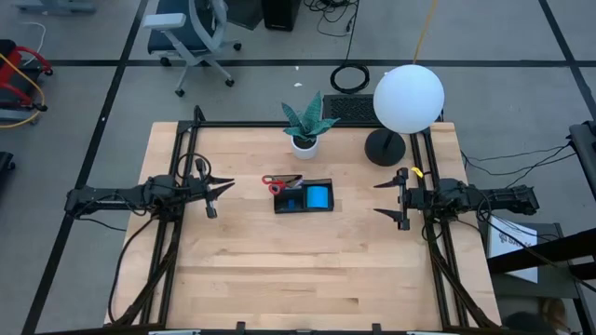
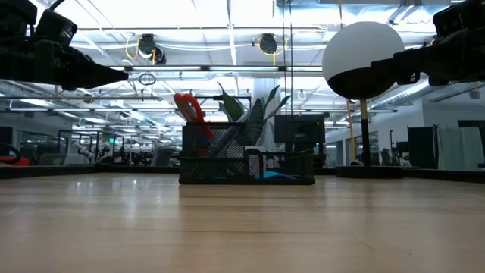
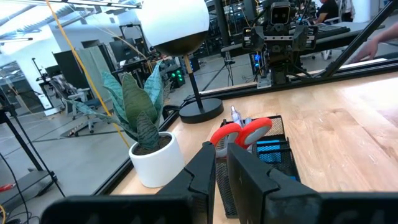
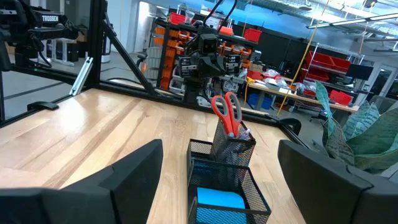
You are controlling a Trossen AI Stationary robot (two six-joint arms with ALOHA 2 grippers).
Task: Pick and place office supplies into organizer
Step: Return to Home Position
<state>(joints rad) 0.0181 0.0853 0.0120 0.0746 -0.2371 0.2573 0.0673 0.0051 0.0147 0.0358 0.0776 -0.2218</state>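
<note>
Since the organizer point(image 1: 289, 208) sits near the middle of the tabletop point(image 1: 279, 270), between the two arms, the relation that matters for a retreat is simple: it lies straight ahead of each gripper, and backing away from it is the safe direction for both.

Its long axis runs from one arm toward the other. The end with the red-handled scissors point(image 1: 277, 184) standing upright faces the left gripper point(image 1: 223, 189). The end with the blue note pad point(image 1: 318, 196) lying flat faces the right gripper point(image 1: 376, 198). Both grippers hang well apart from the tray, at roughly equal remove, so neither arm is clearly nearer. The low view shows both above the wood, not touching it.

In its wrist view the left gripper's fingers point(image 3: 205, 168) stand nearly together with only a slim gap, and they hold nothing. The right gripper's fingers point(image 4: 143, 165) are spread wide, also empty, and frame the organizer between them.

I judge the sorting finished, as every supply I can make out sits inside the mesh walls. What remains is drawing each arm back along its own side. The lamp base point(image 1: 384, 147) stands near the right gripper on the far side, and the potted plant point(image 1: 304, 126) stands beyond the tray. Neither lies in a straight backward path.
</note>
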